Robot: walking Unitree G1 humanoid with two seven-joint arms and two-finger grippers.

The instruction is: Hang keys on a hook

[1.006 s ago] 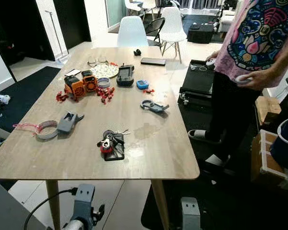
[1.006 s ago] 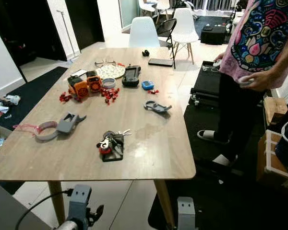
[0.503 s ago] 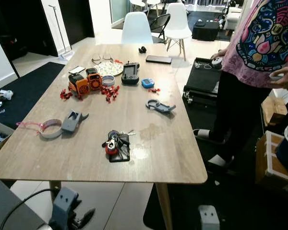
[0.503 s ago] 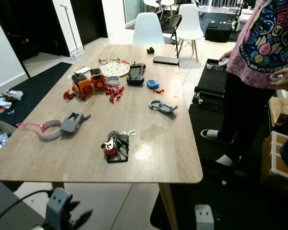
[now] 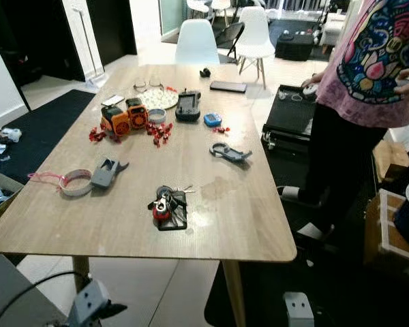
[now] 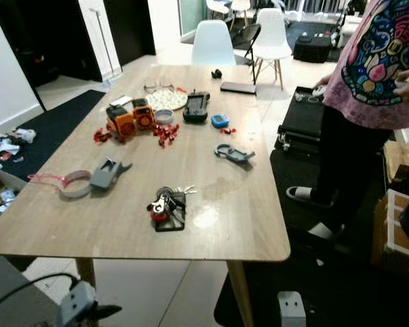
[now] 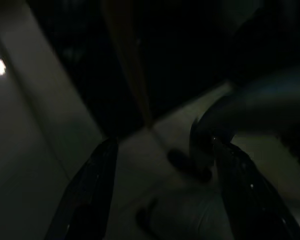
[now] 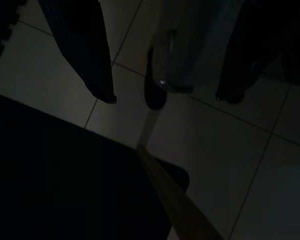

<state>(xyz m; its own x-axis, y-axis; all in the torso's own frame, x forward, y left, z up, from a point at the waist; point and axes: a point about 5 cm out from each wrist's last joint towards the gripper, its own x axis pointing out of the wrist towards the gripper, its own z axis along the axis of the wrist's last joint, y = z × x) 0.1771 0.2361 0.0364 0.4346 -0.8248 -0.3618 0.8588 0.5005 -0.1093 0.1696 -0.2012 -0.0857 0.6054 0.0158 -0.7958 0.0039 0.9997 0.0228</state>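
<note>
Keys (image 5: 168, 206) lay on your table (image 5: 245, 225); left gripper (image 7: 162, 200) and right gripper (image 8: 165, 95) hung idle, fingers spread, holding nothing.

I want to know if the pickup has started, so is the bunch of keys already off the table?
No, the bunch of keys lies flat on the wooden table near its front edge, with nothing touching it.

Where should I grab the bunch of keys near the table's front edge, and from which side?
Probably from straight above. The keys lie flat in a heap on the table, partly over a dark flat fob, so no edge stands up for a side pinch. Aim for the thick clump by the red tag at the near end, fingers straddling it. Both grippers, the left gripper and the right gripper, hang below the tabletop.
</note>
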